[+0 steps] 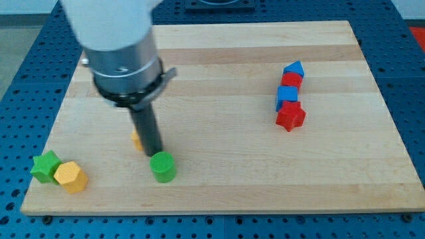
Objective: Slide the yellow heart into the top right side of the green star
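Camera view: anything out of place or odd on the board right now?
Nothing spilled or damaged. One oddity: the yellow heart block is mostly hidden behind my tip, just above the green cylinder block, far from the green star block.

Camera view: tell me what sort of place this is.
Probably a robotics lab bench: a pale wooden board lies on a blue perforated table, with small coloured blocks such as the red star and my tip among them.
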Robot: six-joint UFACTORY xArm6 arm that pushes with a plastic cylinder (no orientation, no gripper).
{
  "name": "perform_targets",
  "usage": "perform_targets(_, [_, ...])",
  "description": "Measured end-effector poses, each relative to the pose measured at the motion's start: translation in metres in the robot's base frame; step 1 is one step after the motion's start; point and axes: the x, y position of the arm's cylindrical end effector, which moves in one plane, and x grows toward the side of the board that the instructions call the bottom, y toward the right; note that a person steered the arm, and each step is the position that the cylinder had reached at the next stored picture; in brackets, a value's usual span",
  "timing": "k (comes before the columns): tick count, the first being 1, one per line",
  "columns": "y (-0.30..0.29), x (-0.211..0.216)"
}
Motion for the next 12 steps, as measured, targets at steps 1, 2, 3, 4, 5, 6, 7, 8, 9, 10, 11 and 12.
perform_targets(1, [-0.01,0.0])
perform_targets(2, [0.025,-0.014])
perform_targets(3, [0.038,-0.042])
perform_targets(4, [0.011,-0.052])
perform_targets(5, [-0.048,-0.049])
perform_targets(6, [-0.059,-0.049])
perform_targets(7, [-0.014,-0.055])
perform_targets(8, [0.005,-0.048])
perform_targets(9, [-0.015,-0.036])
perform_targets(10, [-0.048,-0.032])
perform_targets(11, [-0.081,-0.032])
perform_targets(12, [-0.109,-0.032])
